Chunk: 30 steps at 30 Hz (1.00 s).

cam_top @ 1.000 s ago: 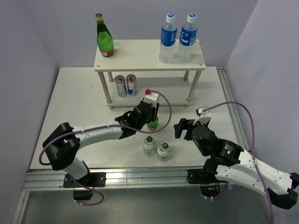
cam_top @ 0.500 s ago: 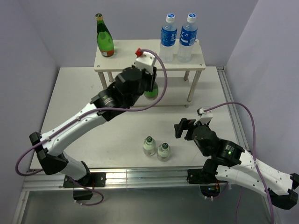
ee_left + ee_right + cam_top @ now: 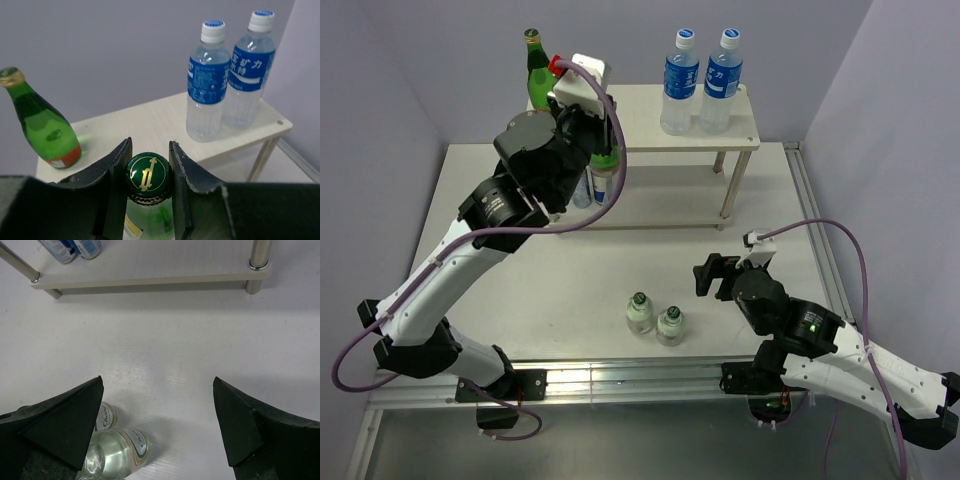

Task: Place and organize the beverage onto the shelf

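While the right tool (image 3: 157, 384) hangs low over the smooth white desk (image 3: 500, 230) at the near right, its two dark wedge-shaped fingers are spread wide with nothing between them. Just to its left, two small clear bottles (image 3: 640, 313) stand upright side by side on the desk, each with a dark green cap and a pale printed label. Farther in, the left arm reaches up and across. The left tool (image 3: 150, 146) is clenched on the top of a green bottle (image 3: 148, 172), one black finger pressed to each side of its round dark green cap, which bears a gold emblem. This bottle hangs upright with its long axis vertical and cap uppermost, its translucent green body and pale label below the fingers. It is off the desk, just in front of the shelf's near long edge and toward the left end; whether its base clears the top board cannot be told. The shelf (image 3: 650, 125) is two flat rectangular boards of pale beige wood-look material on slim round legs. It sits at the far side of the desk, its long axis running left to right and a long side facing the arms. On the lower board, two drink cans (image 3: 62, 250) stand at the left end. On the top board, a second green bottle (image 3: 42, 127), teardrop-shaped with a gold cap and an orange-red band at its base, stands upright at the far left. Two water bottles (image 3: 207, 85) of clear plastic with white caps and blue labels stand touching at the right end.
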Each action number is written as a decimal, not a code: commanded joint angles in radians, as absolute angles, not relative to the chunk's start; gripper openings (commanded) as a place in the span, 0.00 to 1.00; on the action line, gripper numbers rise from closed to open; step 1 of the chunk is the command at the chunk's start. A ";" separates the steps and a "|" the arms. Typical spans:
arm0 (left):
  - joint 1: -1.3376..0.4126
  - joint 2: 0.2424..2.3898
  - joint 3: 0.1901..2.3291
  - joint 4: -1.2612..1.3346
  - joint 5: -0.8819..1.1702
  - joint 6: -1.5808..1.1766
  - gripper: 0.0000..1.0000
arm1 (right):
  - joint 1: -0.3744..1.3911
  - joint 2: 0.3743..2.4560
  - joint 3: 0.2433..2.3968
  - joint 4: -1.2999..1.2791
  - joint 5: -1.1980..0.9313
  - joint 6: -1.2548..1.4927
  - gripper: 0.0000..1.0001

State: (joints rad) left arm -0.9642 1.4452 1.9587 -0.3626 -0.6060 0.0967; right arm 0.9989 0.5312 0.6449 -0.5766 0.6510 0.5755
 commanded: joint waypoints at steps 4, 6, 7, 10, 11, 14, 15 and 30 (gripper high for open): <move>-0.876 1.528 2.170 -0.184 -0.603 0.181 0.00 | 1.005 0.518 0.635 -0.545 0.675 0.580 0.97; -0.841 1.546 2.186 -0.167 -0.586 0.167 0.00 | 1.005 0.515 0.634 -0.548 0.680 0.581 0.97; -0.807 1.561 2.186 -0.161 -0.563 0.155 0.00 | 1.005 0.515 0.634 -0.546 0.681 0.583 0.97; -0.747 1.604 2.203 -0.150 -0.529 0.137 0.00 | 1.005 0.514 0.635 -0.548 0.684 0.584 0.97; -0.735 1.618 2.232 -0.158 -0.520 0.132 0.00 | 1.006 0.512 0.634 -0.548 0.684 0.584 0.97; -0.695 1.683 2.301 -0.182 -0.497 0.120 0.00 | 1.006 0.515 0.634 -0.548 0.687 0.584 0.97; -0.684 1.698 2.313 -0.187 -0.495 0.117 0.00 | 1.008 0.515 0.634 -0.548 0.689 0.584 0.97; -0.607 1.720 2.243 -0.135 -0.485 0.086 0.31 | 1.009 0.526 0.635 -0.548 0.687 0.584 0.97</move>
State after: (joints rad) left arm -0.6228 1.7897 2.2467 -0.2943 -0.5068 0.0967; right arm 1.0000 0.5255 0.6334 -0.5770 0.6624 0.5766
